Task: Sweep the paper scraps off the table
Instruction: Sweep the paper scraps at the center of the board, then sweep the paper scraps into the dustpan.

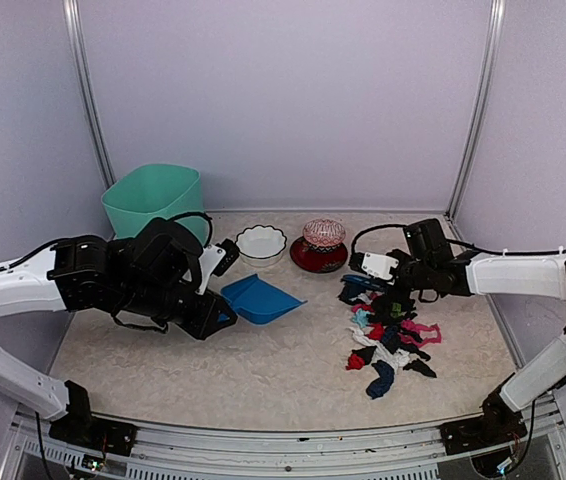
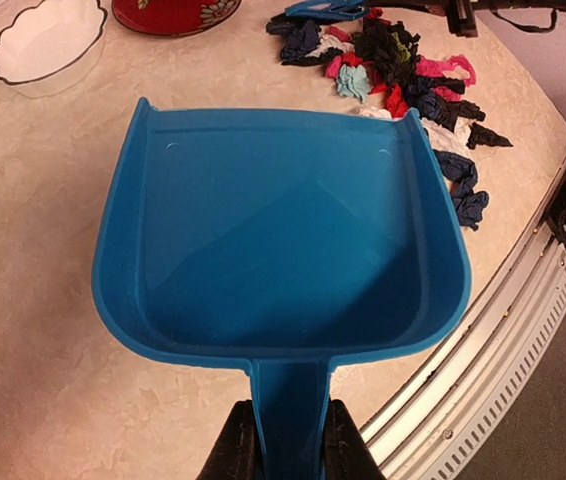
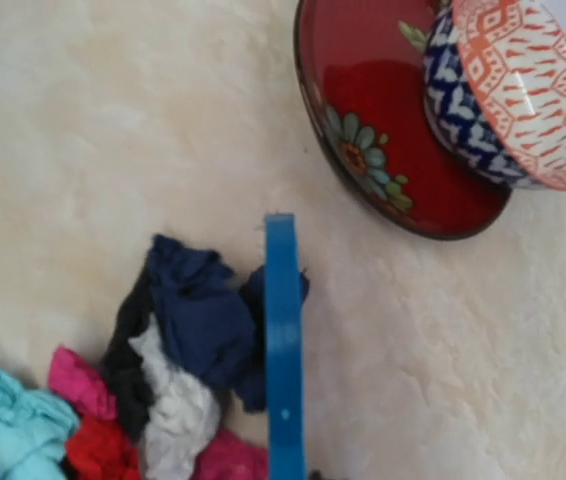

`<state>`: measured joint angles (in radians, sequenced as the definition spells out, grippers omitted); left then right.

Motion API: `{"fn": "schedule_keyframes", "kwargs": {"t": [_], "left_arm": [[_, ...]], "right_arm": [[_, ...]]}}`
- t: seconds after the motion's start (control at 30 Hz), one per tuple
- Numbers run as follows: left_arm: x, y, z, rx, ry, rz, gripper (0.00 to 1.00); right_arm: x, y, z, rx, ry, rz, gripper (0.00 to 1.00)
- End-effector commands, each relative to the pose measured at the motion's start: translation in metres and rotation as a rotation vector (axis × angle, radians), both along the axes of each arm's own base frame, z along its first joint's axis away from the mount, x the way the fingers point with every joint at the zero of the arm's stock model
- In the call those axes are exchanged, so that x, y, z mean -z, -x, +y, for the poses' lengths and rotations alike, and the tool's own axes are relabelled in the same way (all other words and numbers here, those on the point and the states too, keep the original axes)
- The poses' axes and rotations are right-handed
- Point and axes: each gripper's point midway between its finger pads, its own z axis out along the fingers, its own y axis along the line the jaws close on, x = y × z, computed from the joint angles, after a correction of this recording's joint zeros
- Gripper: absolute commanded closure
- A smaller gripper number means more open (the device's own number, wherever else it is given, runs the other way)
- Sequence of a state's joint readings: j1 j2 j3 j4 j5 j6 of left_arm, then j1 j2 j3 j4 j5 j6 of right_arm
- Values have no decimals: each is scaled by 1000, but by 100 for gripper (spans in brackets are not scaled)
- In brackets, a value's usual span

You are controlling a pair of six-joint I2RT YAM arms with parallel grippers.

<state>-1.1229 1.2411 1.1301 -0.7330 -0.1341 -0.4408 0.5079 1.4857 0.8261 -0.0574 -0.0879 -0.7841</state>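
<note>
The paper scraps [image 1: 393, 335] lie in a loose heap, mostly black with pink, red, white and blue wads, on the right half of the table [image 1: 263, 375]. My left gripper [image 1: 227, 317] is shut on the handle of the blue dustpan [image 2: 283, 230], whose mouth faces the scraps [image 2: 393, 60] a short way off. My right gripper [image 1: 361, 288] sits at the heap's far edge, shut on the small blue hand brush [image 3: 283, 350]. The brush shows edge-on, touching dark blue and white scraps [image 3: 188, 335]. The right fingers are hidden in the wrist view.
A green bin [image 1: 155, 200] stands at the back left. A white scalloped bowl [image 1: 261, 243] and a red plate [image 1: 313, 260] carrying a patterned bowl [image 1: 324, 233] sit behind the dustpan and heap. The metal front rail [image 2: 503, 330] runs along the near edge.
</note>
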Motion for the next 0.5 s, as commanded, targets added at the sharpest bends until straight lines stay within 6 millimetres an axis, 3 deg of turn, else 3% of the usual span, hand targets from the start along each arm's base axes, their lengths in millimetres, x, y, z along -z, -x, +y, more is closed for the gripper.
{"fn": "schedule_keyframes", "kwargs": {"t": [0.0,0.13,0.23,0.47], "left_arm": [[2,1,-12,46,4,-11,100],[11,6,-20,85,-19,-14,100],[23,11,-27,113,-54,-16,100],[48,17,-45,205,-141,-74,100]], "right_arm": [[-40,-2,-10,107,-56,-92,100],[-84,-14,-35,299,-106,-189,100],[-103,-13,-55,451,-171,-200,100],[-97,-1,-105,815,-236,-136,100]]}}
